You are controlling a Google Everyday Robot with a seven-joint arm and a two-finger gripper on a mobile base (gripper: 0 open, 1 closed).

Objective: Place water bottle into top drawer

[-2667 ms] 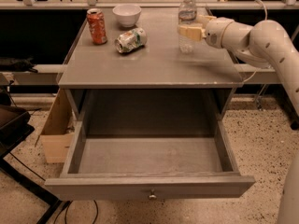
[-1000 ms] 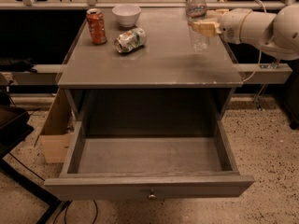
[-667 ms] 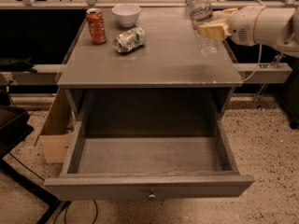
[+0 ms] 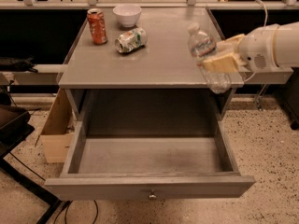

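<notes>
Between the tan fingers of the gripper, over the table's right front corner, the water bottle is pinched, cap tilted up-left. Below and left of the gripper, the top drawer stands pulled open. Well to its left sit an orange can, a tipped green-and-white can and a white bowl.

floor: pale speckled stone with dark flecks
surface: grey cabinet top, with a dull sheen from light above
beyond the far edge: dark recesses under a pale ledge with metal posts
beside the front left corner: a cardboard box on the floor, a black frame, black cables
hand: over the front right corner, closed around the water bottle
</notes>
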